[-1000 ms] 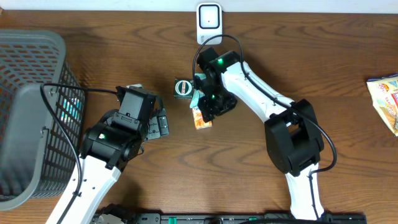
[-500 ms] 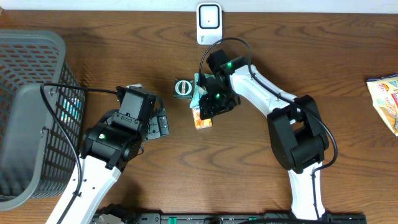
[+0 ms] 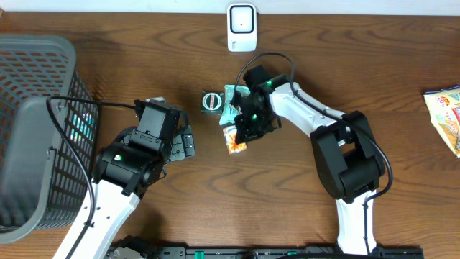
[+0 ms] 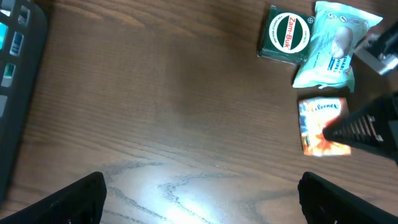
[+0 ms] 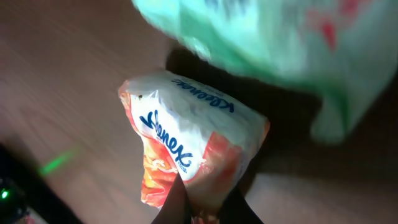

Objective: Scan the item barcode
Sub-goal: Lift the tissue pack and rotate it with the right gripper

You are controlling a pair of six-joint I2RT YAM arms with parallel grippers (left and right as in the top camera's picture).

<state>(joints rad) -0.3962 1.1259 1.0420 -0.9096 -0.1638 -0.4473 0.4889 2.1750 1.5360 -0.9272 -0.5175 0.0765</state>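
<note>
Now: right gripper [image 3: 241, 132] clenched on the Kleenex pack [image 5: 189, 155], fingers pinching one long side. The pack sticks out ahead of the fingertips, low over the table [image 3: 374, 65] or resting on it; cannot tell which. The grasp looks made.

Left to do, as I judge it: carry the pack to the white scanner [image 3: 241, 27], well beyond the gripper at the far edge, and turn the barcode toward it. No barcode shows on the visible faces.

Teal pouch [image 3: 231, 108] lies just beside the gripper on the scanner side, green Zam-Buk tin [image 3: 211, 101] just past it. Left gripper [image 3: 184, 142] spread wide, empty, apart from the pack.
</note>
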